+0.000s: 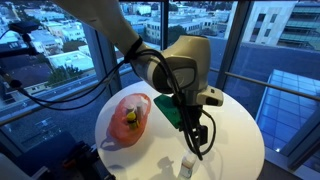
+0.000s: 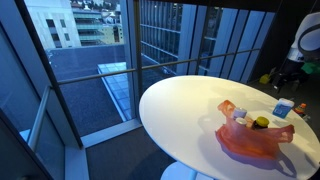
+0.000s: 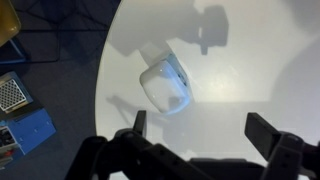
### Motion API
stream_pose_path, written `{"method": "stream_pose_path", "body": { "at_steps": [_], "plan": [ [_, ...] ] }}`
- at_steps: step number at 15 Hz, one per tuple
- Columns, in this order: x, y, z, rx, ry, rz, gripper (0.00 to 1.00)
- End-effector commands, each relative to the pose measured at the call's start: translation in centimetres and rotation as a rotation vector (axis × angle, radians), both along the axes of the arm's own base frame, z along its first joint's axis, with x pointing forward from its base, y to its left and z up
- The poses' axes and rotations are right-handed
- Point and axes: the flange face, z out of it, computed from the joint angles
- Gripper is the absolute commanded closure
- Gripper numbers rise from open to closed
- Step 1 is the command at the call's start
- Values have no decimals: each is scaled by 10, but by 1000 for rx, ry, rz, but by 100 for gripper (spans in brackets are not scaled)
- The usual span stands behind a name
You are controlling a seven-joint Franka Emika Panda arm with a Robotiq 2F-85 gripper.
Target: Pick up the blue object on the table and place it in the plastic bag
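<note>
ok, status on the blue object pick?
Gripper open, empty, above table. Pale blue object on table, not grasped. Plastic bag nearby. Nothing between gripper and object.

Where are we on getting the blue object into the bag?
Done: nothing yet; the blue object sits on the table outside the bag. In hand: the gripper is open and empty, above the table. Left: grasp it, carry it over, drop it in the bag.

We seem to be high up in an office tower. Floor-to-ceiling glass walls [image 2: 170, 45] rise behind and beside the gripper [image 1: 198, 148], with city buildings [image 1: 60, 35] far below outside. Directly beneath the gripper, a round white table [image 1: 238, 135] stands on dark carpet [image 3: 60, 70].
</note>
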Motion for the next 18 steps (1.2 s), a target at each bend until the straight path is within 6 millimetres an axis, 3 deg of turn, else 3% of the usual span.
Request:
{"method": "stream_pose_path", "body": {
  "at_steps": [1,6,18],
  "plan": [
    [0,0,-1,1,2,1,0],
    [-5,-4,-11,0,-1,0,0],
    [-30,-30,-67,-20,-91,-37,0]
  ]
}}
